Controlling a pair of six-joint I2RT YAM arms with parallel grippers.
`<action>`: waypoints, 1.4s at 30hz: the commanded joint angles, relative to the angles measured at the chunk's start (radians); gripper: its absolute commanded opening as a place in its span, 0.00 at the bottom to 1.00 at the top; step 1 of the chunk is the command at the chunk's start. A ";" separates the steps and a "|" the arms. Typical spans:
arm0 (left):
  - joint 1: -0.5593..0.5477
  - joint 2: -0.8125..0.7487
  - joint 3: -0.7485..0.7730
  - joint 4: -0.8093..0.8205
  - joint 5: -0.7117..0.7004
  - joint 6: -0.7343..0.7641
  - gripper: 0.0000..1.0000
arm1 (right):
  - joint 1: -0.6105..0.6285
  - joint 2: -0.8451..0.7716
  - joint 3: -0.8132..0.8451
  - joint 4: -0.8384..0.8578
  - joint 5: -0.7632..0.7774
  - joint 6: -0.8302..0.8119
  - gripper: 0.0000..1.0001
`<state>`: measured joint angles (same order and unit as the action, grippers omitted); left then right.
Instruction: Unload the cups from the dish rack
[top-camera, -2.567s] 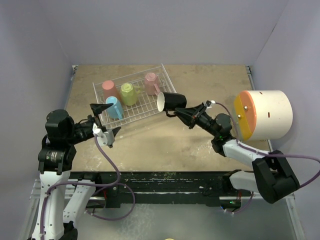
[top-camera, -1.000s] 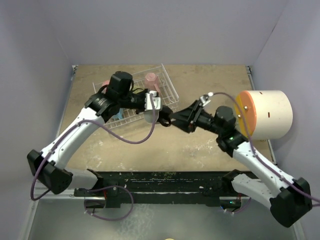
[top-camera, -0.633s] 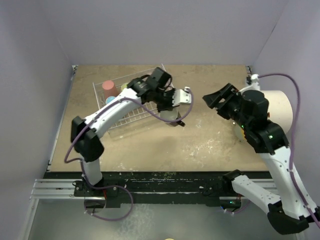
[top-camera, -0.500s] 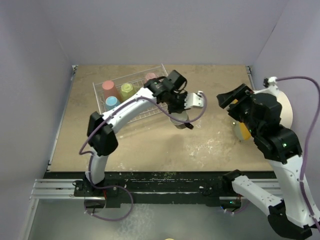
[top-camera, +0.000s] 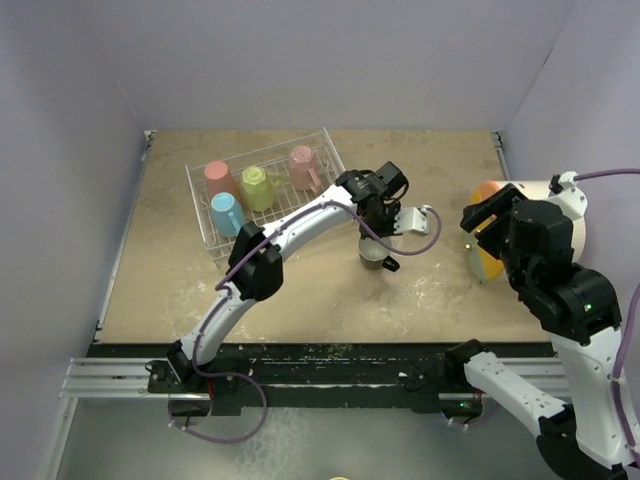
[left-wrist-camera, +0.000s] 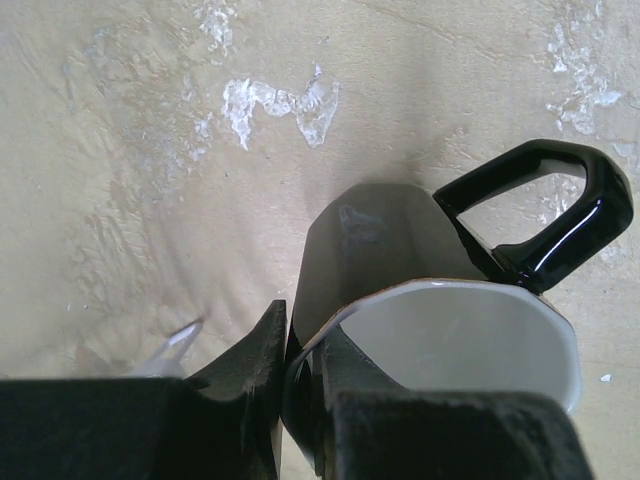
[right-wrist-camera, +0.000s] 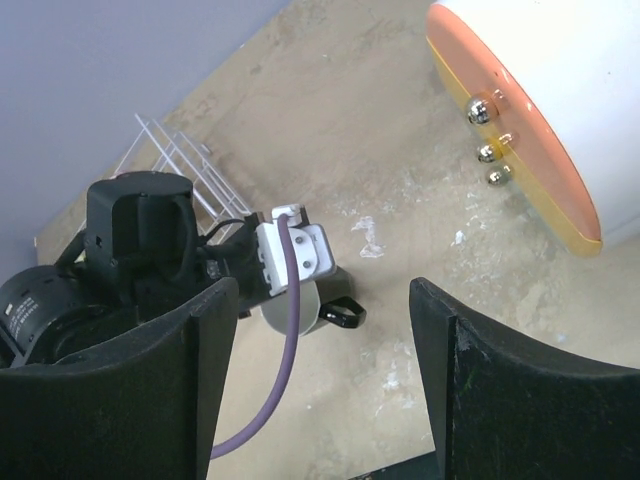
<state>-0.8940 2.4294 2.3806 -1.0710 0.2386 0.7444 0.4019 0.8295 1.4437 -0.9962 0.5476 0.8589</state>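
A black cup (left-wrist-camera: 400, 250) with a pale inside stands upright at the middle of the table, handle (left-wrist-camera: 545, 195) to the right. My left gripper (left-wrist-camera: 300, 350) is shut on its rim, one finger inside and one outside. From above, the black cup (top-camera: 373, 257) sits under that gripper (top-camera: 380, 240). The white wire dish rack (top-camera: 325, 145) at the back left holds coral-red (top-camera: 216, 178), yellow-green (top-camera: 258, 186), pink (top-camera: 303, 165) and light blue (top-camera: 226, 213) cups. My right gripper (right-wrist-camera: 325, 370) is raised at the right, open and holding nothing, looking down on the black cup (right-wrist-camera: 300, 310).
A big cream cylinder (top-camera: 560, 215) with an orange-yellow face (right-wrist-camera: 520, 130) lies at the right edge, behind my right arm. The left arm's purple cable (top-camera: 425, 235) loops beside the black cup. White scuffs mark the tan tabletop (top-camera: 450, 160).
The left arm took the black cup from the right gripper and carried it right and down to mid-table. The right gripper let go, opened and pulled back up to the right.
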 joint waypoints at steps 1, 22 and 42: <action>0.003 0.002 0.056 0.053 -0.007 -0.005 0.00 | 0.003 -0.018 -0.037 0.020 0.000 -0.013 0.71; 0.073 -0.344 -0.044 0.089 -0.036 -0.141 0.99 | 0.002 0.063 -0.038 0.113 -0.091 -0.163 0.77; 0.646 -1.049 -0.740 0.201 0.019 -0.368 0.99 | 0.227 0.814 0.262 0.558 -0.279 -0.446 0.87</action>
<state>-0.3504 1.4269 1.7260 -0.9653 0.1959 0.4534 0.5983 1.5284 1.5570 -0.5175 0.3153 0.4850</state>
